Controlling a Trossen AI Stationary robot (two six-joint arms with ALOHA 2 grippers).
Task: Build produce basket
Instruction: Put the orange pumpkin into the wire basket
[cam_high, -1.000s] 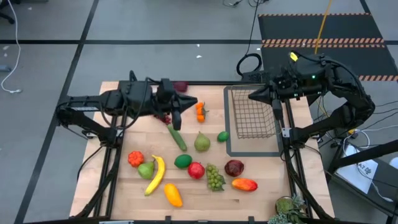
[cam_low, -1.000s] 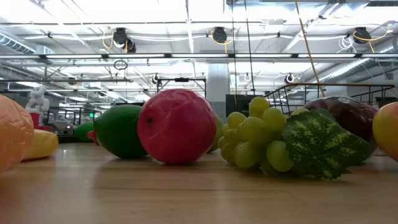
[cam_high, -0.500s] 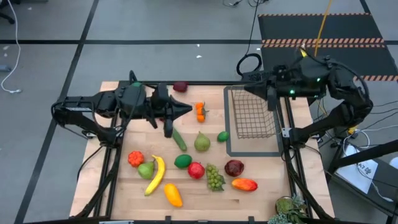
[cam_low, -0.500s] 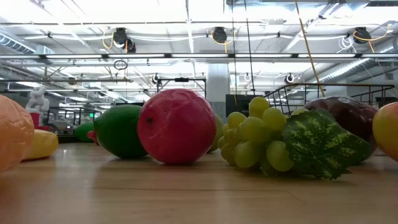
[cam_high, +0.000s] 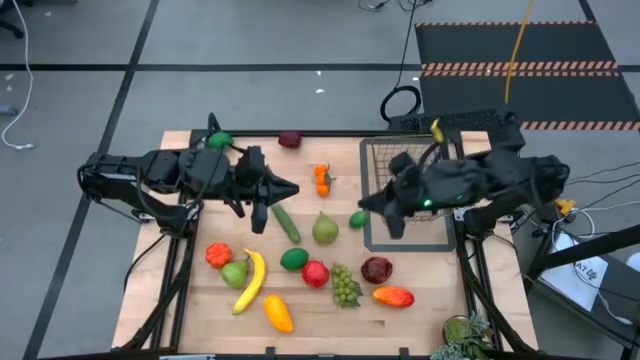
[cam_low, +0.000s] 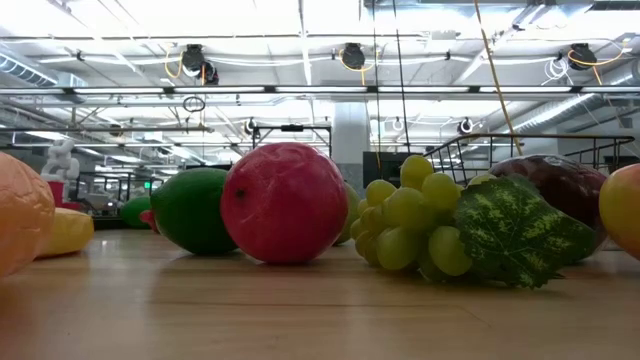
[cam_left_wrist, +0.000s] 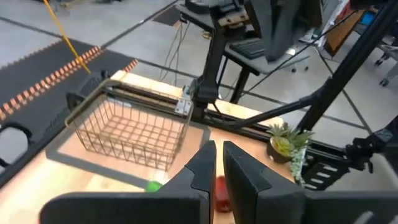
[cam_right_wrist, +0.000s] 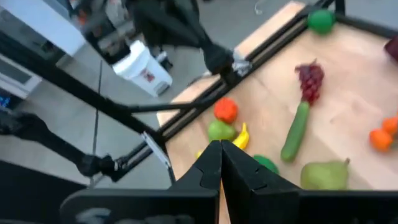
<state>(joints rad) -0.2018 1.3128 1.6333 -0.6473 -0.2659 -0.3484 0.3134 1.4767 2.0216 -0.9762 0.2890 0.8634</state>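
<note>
Since the earlier frame my right tool (cam_high: 362, 207) has swung off the dark wire-mesh basket (cam_high: 405, 186) toward the small green lime (cam_high: 358, 219); my left tool (cam_high: 296, 188) has retreated slightly. Both tools are closed and empty. The basket sits empty on the wooden table (cam_high: 180, 290), far right, with produce scattered mid-table. I should open the right fingers before descending on the lime. Only the left wrist view shows the basket's depth; the low view shows green grapes (cam_low: 410, 215) among other fruit.
</note>
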